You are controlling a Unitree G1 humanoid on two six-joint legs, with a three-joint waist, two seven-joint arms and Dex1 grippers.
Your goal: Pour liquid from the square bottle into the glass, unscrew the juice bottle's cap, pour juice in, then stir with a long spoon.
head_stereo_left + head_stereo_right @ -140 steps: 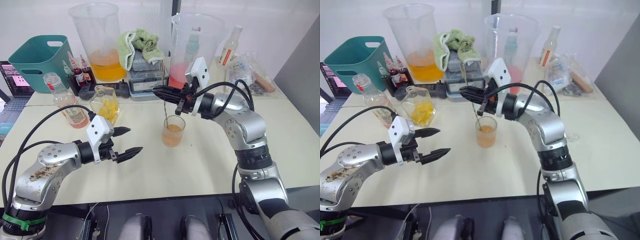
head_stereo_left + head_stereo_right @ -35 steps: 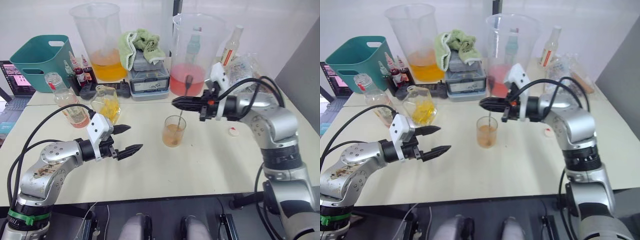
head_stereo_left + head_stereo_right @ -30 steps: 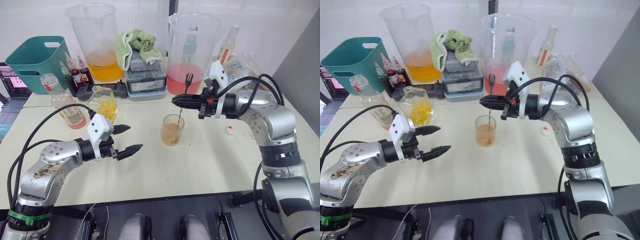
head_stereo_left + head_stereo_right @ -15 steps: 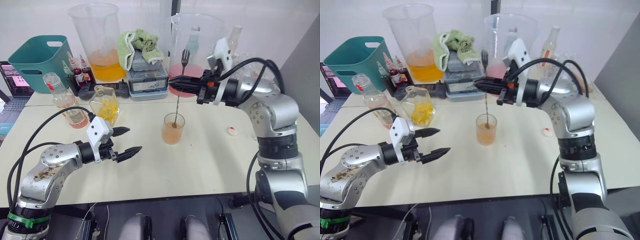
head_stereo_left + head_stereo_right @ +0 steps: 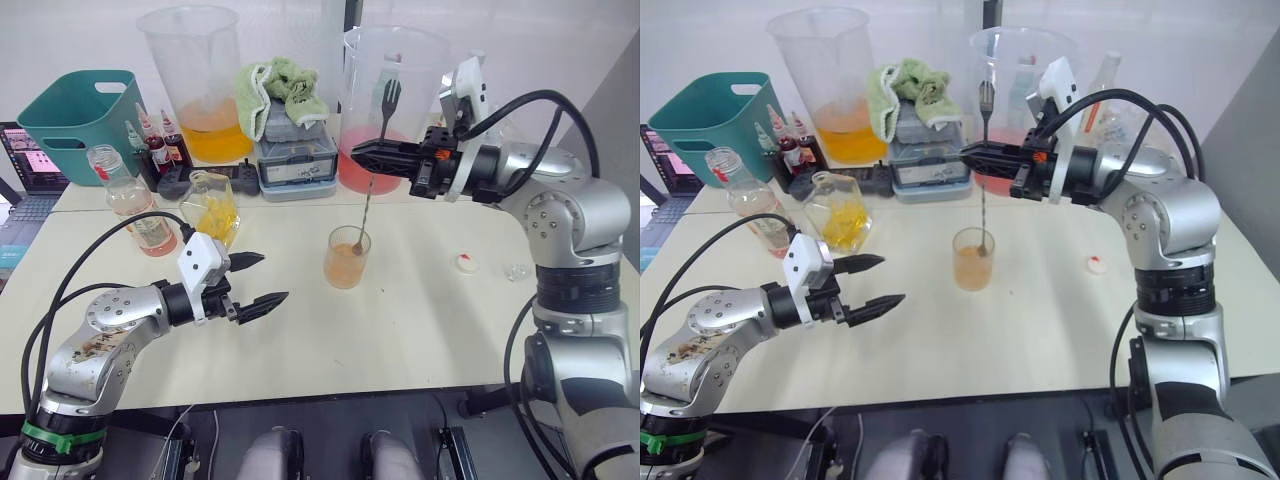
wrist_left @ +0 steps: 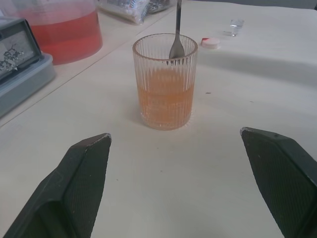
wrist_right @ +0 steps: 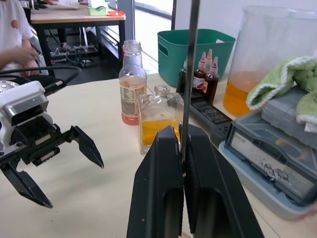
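Left claw (image 5: 258, 279) spread wide, held low, right claw (image 5: 361, 156) pinched closed, arm raised

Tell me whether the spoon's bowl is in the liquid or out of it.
Out. The spoon bowl hangs inside the glass rim, above the orange liquid, pinched by the right gripper.

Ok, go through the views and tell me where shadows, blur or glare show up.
Left wrist view: the glass is sharp and casts a soft shadow, while the left gripper's fingers are dark but sharp. Right wrist view: the spoon and the right gripper's fingers are soft, with bright windows behind. Left eye view: even light, faint shadows beside the glass.
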